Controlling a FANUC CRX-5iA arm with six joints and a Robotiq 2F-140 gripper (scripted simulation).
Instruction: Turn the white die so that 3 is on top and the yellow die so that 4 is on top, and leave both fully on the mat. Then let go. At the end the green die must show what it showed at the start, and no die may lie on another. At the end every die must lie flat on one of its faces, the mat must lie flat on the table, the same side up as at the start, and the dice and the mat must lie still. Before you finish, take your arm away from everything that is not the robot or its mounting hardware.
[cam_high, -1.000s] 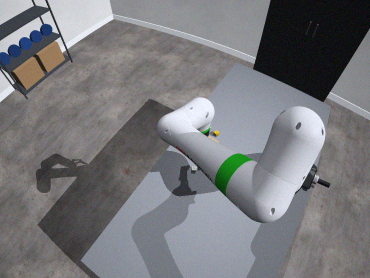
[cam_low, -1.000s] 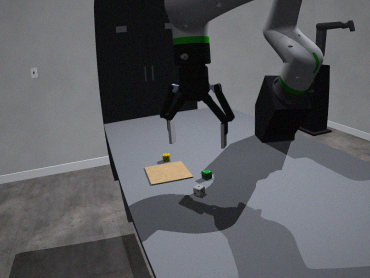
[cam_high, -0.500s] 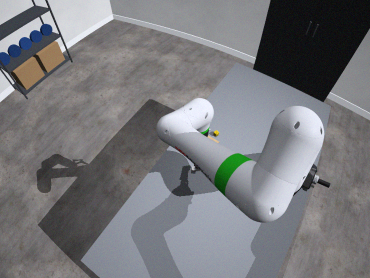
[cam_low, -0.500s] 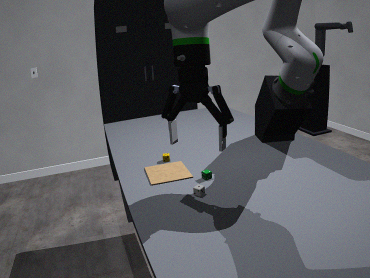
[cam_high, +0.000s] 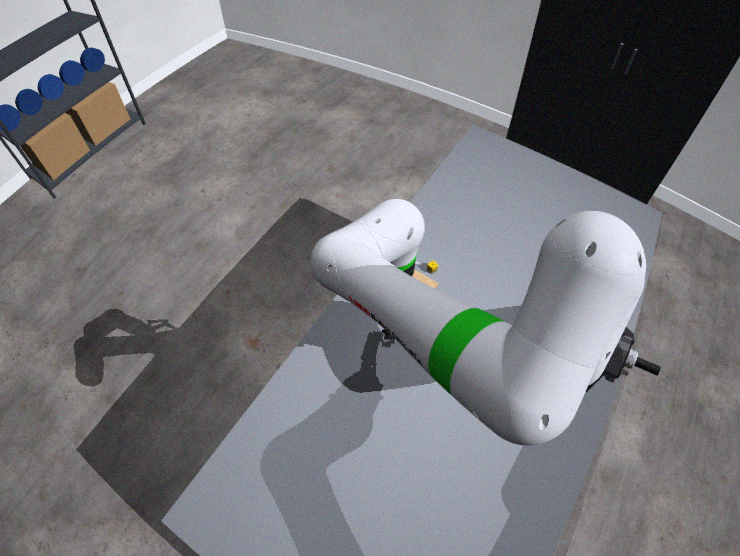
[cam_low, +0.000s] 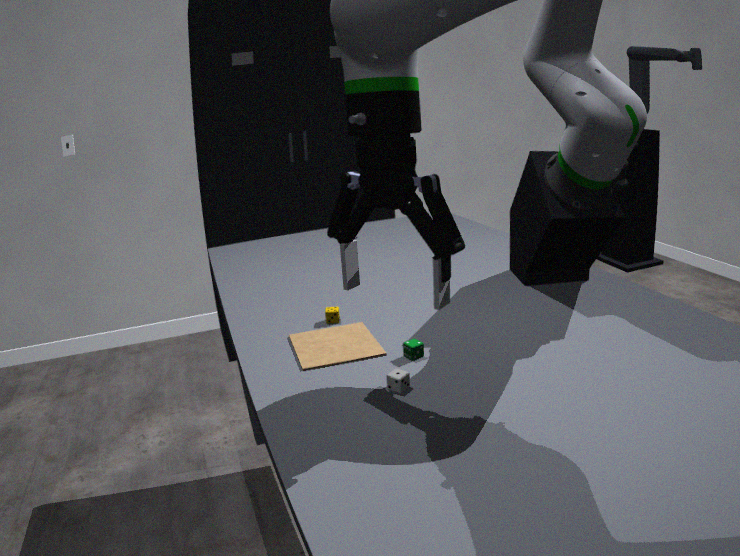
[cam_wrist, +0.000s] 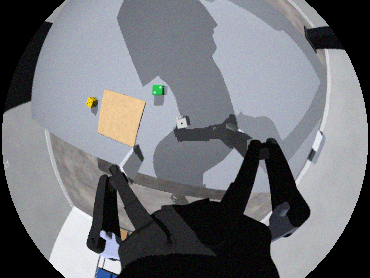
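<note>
Overall, in the exterior view, the broad grey bench (cam_high: 406, 430) (cam_low: 658, 448) (cam_wrist: 270, 60) carries everything. The white, green-banded arm (cam_high: 412, 298) (cam_low: 382, 35) reaches over it, its black two-fingered claw (cam_low: 396, 297) (cam_wrist: 182, 142) pointing down, spread wide, nothing between its fingers, above the bench. The flat tan rectangular mat (cam_high: 425, 278) (cam_low: 336, 346) (cam_wrist: 121, 118) lies left. Off its far edge sits the yellow cubic die (cam_high: 432, 266) (cam_low: 332, 315) (cam_wrist: 91, 102); its upper count is too small to tell. Right of the mat is the green cubic die (cam_low: 413, 349) (cam_wrist: 158, 90), two up; nearer, the white cubic die (cam_low: 397, 381) (cam_wrist: 182, 122) shows one, also off the mat.
</note>
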